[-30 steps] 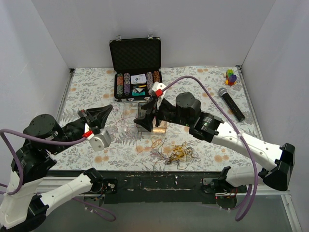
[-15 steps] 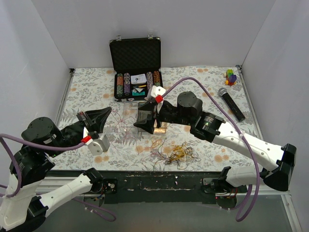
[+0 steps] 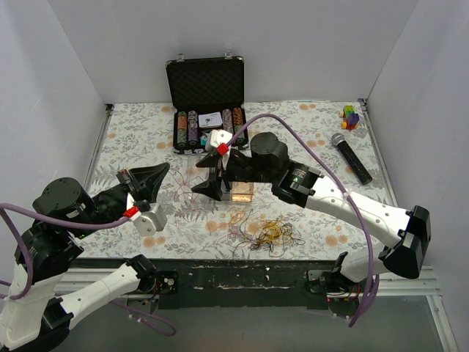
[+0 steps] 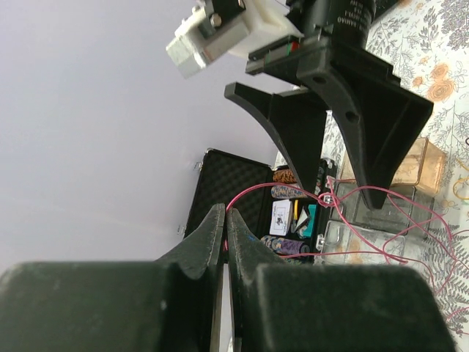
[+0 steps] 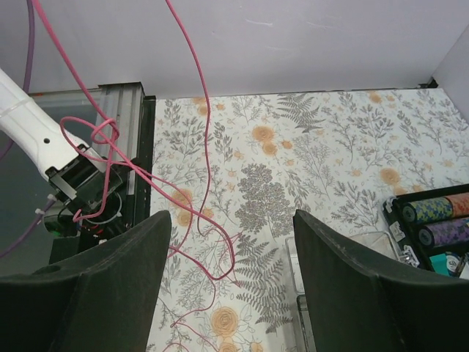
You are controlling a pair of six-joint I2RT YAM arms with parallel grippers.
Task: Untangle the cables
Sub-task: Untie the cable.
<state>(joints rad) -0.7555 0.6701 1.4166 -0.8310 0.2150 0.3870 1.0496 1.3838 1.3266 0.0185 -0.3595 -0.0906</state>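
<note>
The cables are thin wires. A clump of yellow, dark and pink cables (image 3: 267,233) lies near the table's front edge. My left gripper (image 3: 165,168) is held up at the left, shut on a pink cable (image 4: 249,192) that runs out from between its fingertips to a small knot (image 4: 327,196). Loose pink strands (image 3: 187,196) hang from it down to the table. My right gripper (image 3: 196,178) stands open just right of those strands, nothing between its fingers. In the right wrist view the pink cable (image 5: 207,147) drops in front of the open right gripper (image 5: 231,220).
An open black case (image 3: 207,84) with poker chips and cards stands at the back. A clear plastic box (image 3: 240,192) sits under the right wrist. A microphone (image 3: 352,158) and a colourful block toy (image 3: 352,116) lie at the right.
The right arm has swung left, bringing its open gripper closer to the hanging pink strands. The left arm sank back a little at first and now holds still.
</note>
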